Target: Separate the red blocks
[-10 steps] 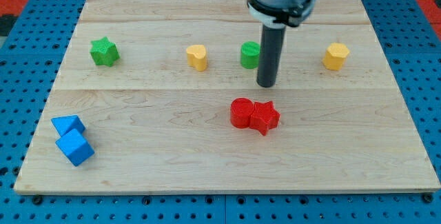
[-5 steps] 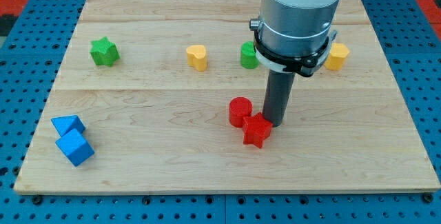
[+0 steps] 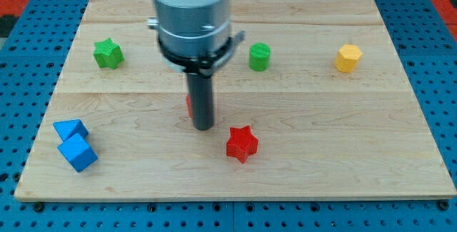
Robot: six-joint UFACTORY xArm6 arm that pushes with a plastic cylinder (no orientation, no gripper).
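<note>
A red star block (image 3: 241, 144) lies on the wooden board (image 3: 343, 139) below the middle. My tip (image 3: 203, 126) stands to its upper left, a short gap away. A second red block (image 3: 189, 104), the round one, shows only as a sliver at the rod's left edge; the rod hides the rest. The two red blocks are apart.
A green star (image 3: 108, 53) sits at the upper left. A green cylinder (image 3: 259, 56) and a yellow block (image 3: 348, 58) sit at the upper right. Two blue blocks (image 3: 74, 145) lie together at the lower left. The arm hides a yellow block seen earlier.
My tip swept from the right of the red pair to the left. The red star slid down and left. The round red block moved left and is now mostly hidden behind the rod.
</note>
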